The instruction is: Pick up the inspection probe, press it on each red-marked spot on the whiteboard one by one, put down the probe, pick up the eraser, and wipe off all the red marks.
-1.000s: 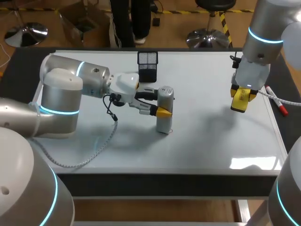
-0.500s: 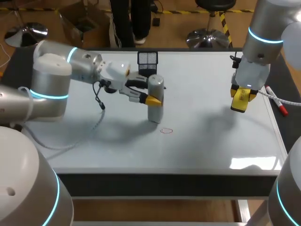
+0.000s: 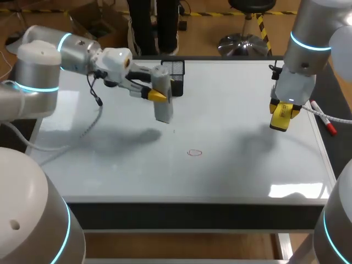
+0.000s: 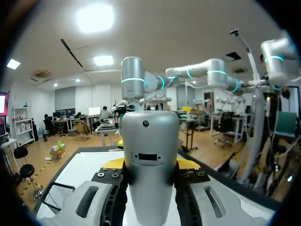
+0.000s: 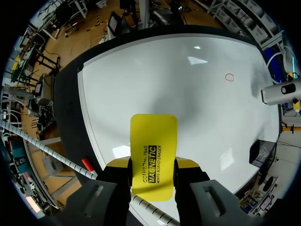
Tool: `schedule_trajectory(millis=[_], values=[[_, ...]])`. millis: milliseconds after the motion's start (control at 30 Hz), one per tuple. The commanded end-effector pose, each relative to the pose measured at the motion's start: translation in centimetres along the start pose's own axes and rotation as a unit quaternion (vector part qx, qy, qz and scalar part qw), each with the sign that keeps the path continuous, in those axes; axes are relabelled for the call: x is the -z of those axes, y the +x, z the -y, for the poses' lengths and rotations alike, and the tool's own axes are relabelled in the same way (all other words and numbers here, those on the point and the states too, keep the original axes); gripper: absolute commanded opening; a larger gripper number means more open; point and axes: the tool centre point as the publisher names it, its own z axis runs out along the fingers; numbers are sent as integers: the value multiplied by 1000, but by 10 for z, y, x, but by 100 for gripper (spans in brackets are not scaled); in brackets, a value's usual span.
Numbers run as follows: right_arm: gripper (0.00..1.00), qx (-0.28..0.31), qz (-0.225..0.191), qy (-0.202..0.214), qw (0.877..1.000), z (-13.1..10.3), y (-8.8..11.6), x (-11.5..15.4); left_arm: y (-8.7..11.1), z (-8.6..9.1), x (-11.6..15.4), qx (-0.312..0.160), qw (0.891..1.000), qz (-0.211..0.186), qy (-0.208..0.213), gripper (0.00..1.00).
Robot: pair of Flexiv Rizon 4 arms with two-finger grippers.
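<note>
Head view: left fingers (image 3: 158, 95) clamp the silver inspection probe (image 3: 163, 110), apparently hanging clear of the whiteboard (image 3: 110, 165), beside a mesh basket (image 3: 175, 70). A red mark (image 3: 194, 153) sits mid-board. Right fingers (image 3: 282, 109) pinch the yellow eraser (image 3: 279, 121), black-printed, above the table's right side.

grey probe (image 3: 163, 99), yellow eraser (image 3: 280, 116), seemingly both aloft

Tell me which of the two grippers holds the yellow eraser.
The right gripper: it grips the yellow eraser, while the left gripper holds the grey probe.
</note>
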Motion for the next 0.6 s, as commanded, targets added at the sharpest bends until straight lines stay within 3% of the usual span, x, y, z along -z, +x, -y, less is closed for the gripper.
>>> schedule_trajectory(millis=[33, 167, 300, 600], values=[[0, 1, -1, 1, 1000, 0, 1, 1, -12, 3, 23, -2, 998, -68, -10, 0], [0, 1, -1, 1, 1000, 0, 1, 1, -20, 3, 43, 2, 996, -86, -17, 0], [0, 1, -1, 1, 1000, 0, 1, 1, -29, 2, 63, 6, 997, -78, 1, 0], [0, 1, -1, 1, 1000, 0, 1, 1, -40, -8, 94, 10, 997, -79, -2, 0]])
